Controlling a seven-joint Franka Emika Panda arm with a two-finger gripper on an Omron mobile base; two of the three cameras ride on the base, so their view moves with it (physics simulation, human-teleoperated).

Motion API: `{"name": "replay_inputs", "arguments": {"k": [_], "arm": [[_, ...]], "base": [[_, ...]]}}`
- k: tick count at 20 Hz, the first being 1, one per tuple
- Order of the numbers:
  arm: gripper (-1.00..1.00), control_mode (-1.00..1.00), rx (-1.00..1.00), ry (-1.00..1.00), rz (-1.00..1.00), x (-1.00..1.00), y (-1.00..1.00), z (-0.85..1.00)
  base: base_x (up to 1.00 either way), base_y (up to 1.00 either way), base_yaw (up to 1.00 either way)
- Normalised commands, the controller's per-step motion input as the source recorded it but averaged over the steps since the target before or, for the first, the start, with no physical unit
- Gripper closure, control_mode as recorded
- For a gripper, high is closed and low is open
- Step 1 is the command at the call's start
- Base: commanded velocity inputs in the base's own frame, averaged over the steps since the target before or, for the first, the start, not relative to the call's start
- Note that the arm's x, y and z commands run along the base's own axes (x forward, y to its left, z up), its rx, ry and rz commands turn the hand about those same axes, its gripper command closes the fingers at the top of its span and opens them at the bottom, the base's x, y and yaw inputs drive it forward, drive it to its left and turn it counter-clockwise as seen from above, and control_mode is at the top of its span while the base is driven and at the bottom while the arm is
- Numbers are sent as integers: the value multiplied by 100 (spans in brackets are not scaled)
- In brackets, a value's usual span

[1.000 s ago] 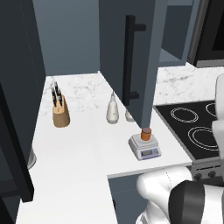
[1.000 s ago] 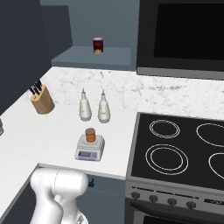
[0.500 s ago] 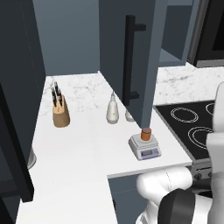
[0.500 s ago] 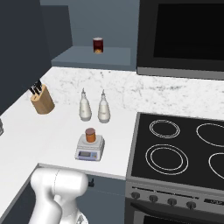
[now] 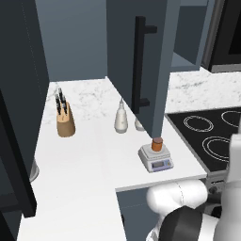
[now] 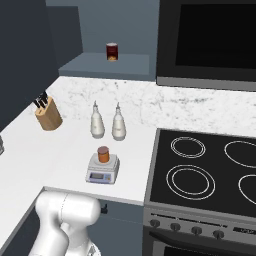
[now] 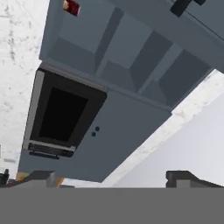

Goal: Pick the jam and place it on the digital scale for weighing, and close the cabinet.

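While nothing on the counter has shifted over the last second, the arm's white body has crept a little at the lower right of the left base view. The jam [image 5: 157, 143] already sits on the scale [image 5: 156, 159], mid-frame, so I judge only the cabinet [image 5: 141, 61] remains: its door hangs open, edge-on, top centre, with the handle [image 5: 140, 63] facing left. The gripper [image 7: 111, 177] points up at the shelves, tips well apart, empty. Bottles [image 6: 97, 121] stand just behind the scale; the door's free edge shows in front of them and must swing rightward to close.
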Motion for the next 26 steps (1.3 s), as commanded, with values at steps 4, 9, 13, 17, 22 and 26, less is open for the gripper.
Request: {"name": "replay_inputs", "arguments": {"k": [4, 9, 13, 17, 22, 26], "arm": [[-100, -100, 19, 0, 0, 0, 19, -8], [-100, -100, 18, 0, 0, 0, 22, -20], [-100, -100, 17, 2, 0, -2, 17, -16], [-100, -100, 14, 3, 2, -13, 4, -1], [-100, -100, 11, 4, 11, -22, 0, 0], [-100, -100, 7, 6, 19, -13, -1, 0]], "base": [[0, 0, 0], [0, 0, 0], [0, 0, 0], [0, 0, 0], [0, 0, 0], [0, 0, 0]]}}
